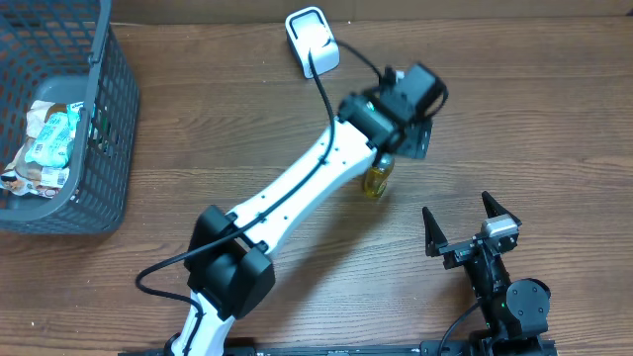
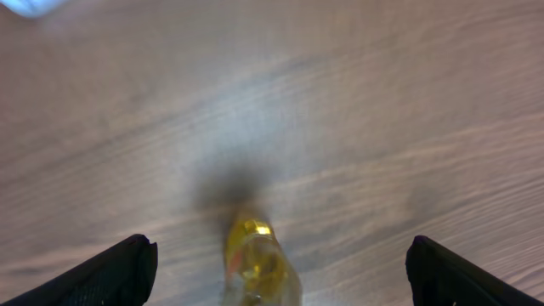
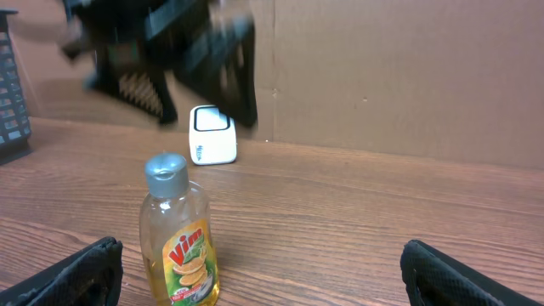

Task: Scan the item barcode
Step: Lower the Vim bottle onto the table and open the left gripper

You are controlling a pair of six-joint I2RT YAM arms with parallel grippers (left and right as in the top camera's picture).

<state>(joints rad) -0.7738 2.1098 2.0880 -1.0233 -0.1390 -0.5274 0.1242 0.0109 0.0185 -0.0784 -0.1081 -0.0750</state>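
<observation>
— Left hand [image 1: 406,146] hangs open over the upright yellow plastic soap bottle [image 3: 177,238] on the wooden tabletop [image 1: 554,119], gripping nothing.
— Step?
— Moving away from the bottle, I judge. Next I leave it standing and swing the left arm over to the basket.

Small clear plastic bottle of yellow liquid [image 3: 177,242], grey cap, Vim label facing front: upright on wooden bench [image 3: 382,221]. White boxy scanner [image 3: 212,134] well behind.

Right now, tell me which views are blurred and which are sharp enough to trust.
Overhead: mostly sharp and evenly lit, though the left gripper is blurred and the left arm covers part of the bottle. Left wrist: the whole frame is soft, the bottle a yellow smear with a dark shadow above it. Right wrist: bottle and label crisp, but the left fingers above are smeared.
</observation>
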